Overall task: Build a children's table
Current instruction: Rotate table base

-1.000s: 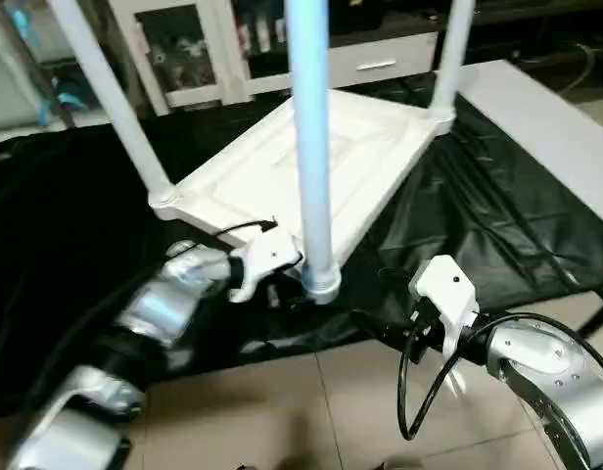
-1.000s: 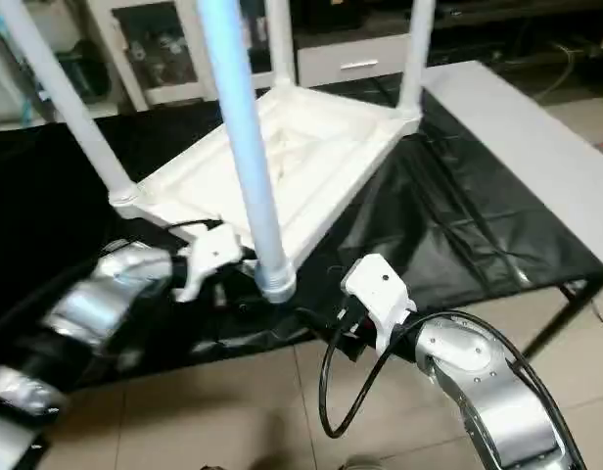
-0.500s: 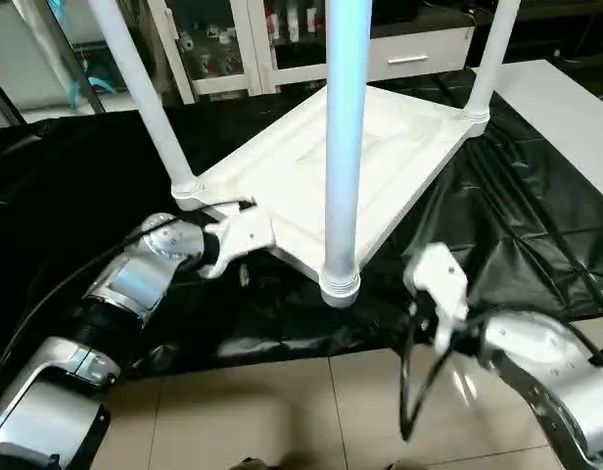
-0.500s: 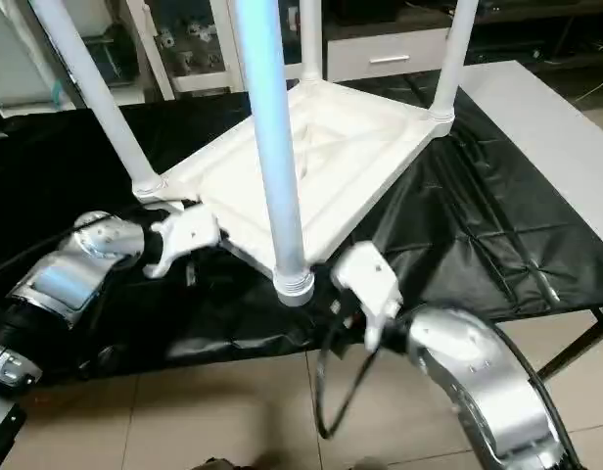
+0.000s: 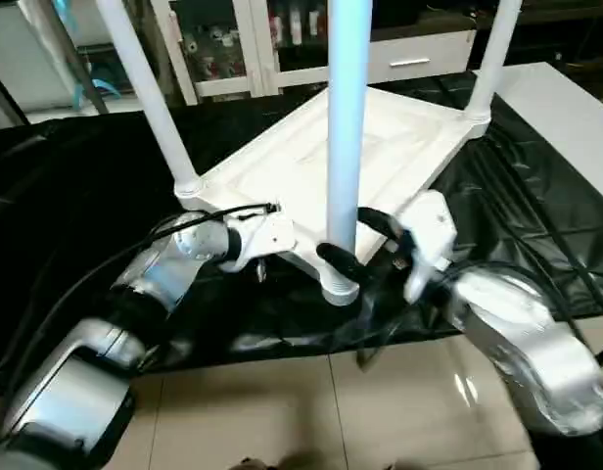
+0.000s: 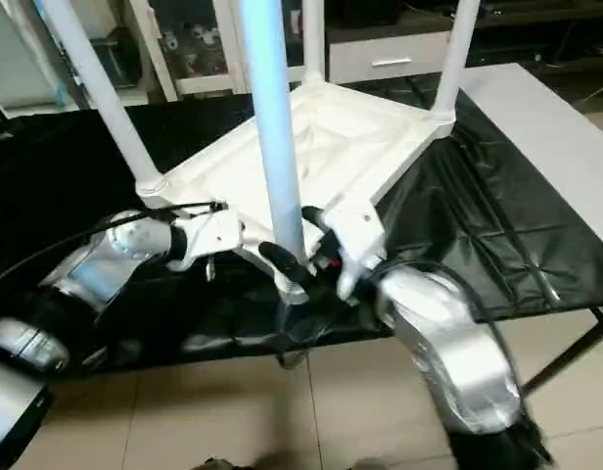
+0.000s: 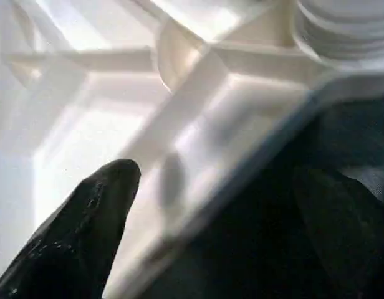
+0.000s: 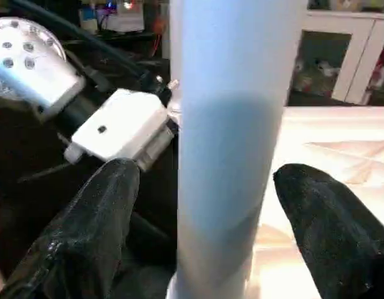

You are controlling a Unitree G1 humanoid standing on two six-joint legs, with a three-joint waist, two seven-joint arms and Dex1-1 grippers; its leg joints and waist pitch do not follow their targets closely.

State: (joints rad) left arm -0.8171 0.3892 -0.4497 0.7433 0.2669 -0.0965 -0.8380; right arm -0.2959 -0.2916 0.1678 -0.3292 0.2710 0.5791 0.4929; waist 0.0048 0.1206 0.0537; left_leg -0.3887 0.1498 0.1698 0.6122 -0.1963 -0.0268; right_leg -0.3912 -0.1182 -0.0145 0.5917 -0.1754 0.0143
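Observation:
The children's table lies upside down on the black-covered work table, its white tabletop ribbed side up. Legs stand in the corner sockets: the near leg, one on the left, one at the far right and a far one. My right gripper is open, and its black fingers straddle the near leg just above the socket with a gap on each side. My left gripper is open at the tabletop's near edge; the rim runs between its fingers.
The black cloth covers the work table, whose front edge runs just below my grippers above a tiled floor. A bare white table part lies at the right. White cabinets stand behind.
My right gripper has swung up from the work table's front edge to the near leg, which now stands between its fingers. My left gripper has shifted a little right along the tabletop's edge.

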